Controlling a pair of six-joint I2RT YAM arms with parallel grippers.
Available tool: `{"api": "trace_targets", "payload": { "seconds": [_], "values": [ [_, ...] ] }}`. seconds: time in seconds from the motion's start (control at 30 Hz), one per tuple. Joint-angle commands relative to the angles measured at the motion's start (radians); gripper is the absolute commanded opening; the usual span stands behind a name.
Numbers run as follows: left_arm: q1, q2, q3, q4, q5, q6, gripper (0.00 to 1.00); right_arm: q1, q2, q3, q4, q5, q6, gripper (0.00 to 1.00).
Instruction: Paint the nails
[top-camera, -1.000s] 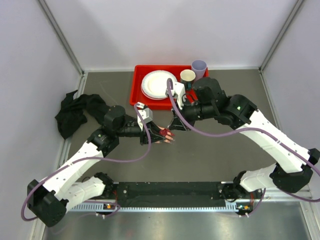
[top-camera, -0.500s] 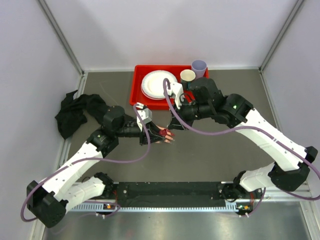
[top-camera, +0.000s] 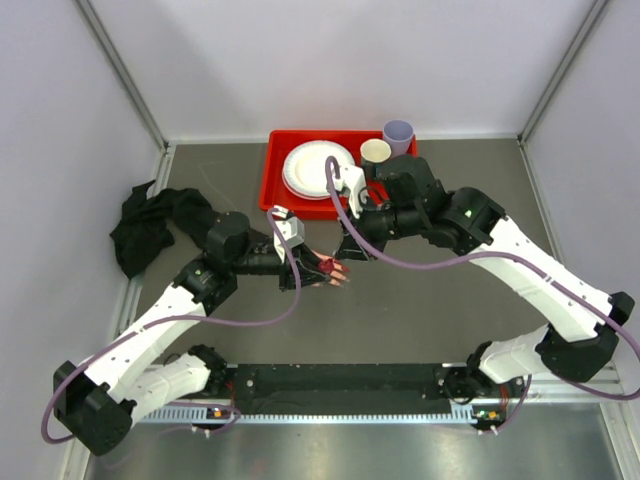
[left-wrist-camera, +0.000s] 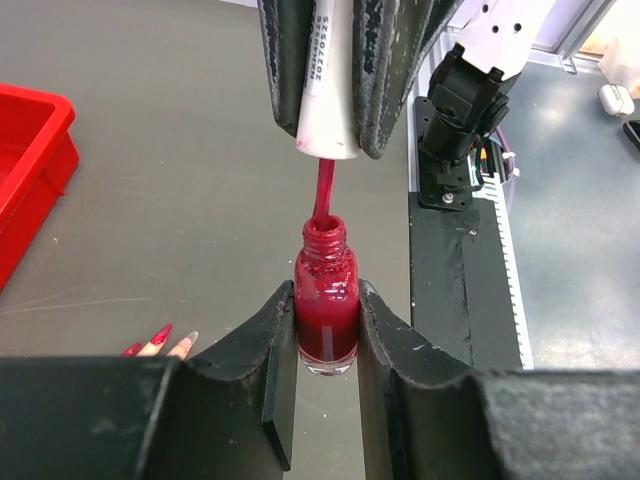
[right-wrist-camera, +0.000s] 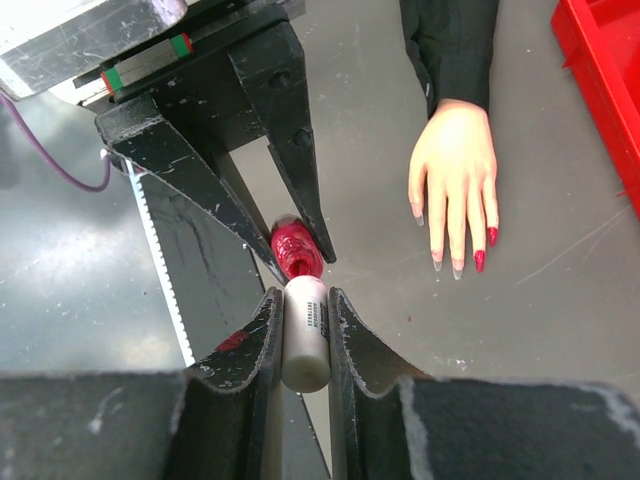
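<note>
My left gripper (left-wrist-camera: 326, 335) is shut on a small bottle of dark red nail polish (left-wrist-camera: 326, 300) and holds it upright. My right gripper (right-wrist-camera: 303, 300) is shut on the white brush cap (right-wrist-camera: 305, 335) right above it. The red brush stem (left-wrist-camera: 324, 195) reaches down into the bottle's open neck. The pale mannequin hand (right-wrist-camera: 455, 170) with a black sleeve (right-wrist-camera: 450, 40) lies flat on the table, to the right of the bottle. Two of its nails (right-wrist-camera: 479, 261) are red and the others look bare. In the top view the hand (top-camera: 338, 275) lies just below both grippers.
A red tray (top-camera: 275, 175) at the back holds a white plate (top-camera: 315, 168) and a paper cup (top-camera: 376, 152), with a purple cup (top-camera: 398, 133) behind. A black cloth (top-camera: 140, 225) lies at the left wall. A black rail (top-camera: 340, 380) runs along the near edge.
The right gripper with the brush cap has shifted slightly left over the bottle. The left gripper and the hand have not moved.
</note>
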Motion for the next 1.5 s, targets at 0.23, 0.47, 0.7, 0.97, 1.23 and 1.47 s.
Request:
{"api": "trace_targets", "payload": {
  "seconds": [0.23,0.47,0.7,0.97,1.23,1.47],
  "values": [
    [-0.004,-0.017,0.000,0.044,0.018,0.000,0.00,0.031,0.043,0.034,0.021,-0.041,0.007,0.00],
    [-0.006,-0.018,0.000,0.046,0.028,-0.003,0.00,0.037,0.065,0.034,0.021,-0.058,0.011,0.00],
    [-0.021,-0.018,0.002,0.034,0.025,0.003,0.00,0.060,0.103,0.063,-0.025,-0.042,0.010,0.00],
    [-0.053,-0.034,0.005,0.020,0.003,0.012,0.00,0.102,0.132,0.072,-0.054,0.019,0.080,0.00],
    [-0.073,-0.050,0.002,0.015,0.005,0.012,0.00,0.142,0.143,0.060,-0.017,0.103,0.223,0.01],
    [-0.082,-0.064,-0.001,0.012,0.002,0.017,0.00,0.142,0.138,0.103,-0.057,0.125,0.269,0.25]
  ]
}}
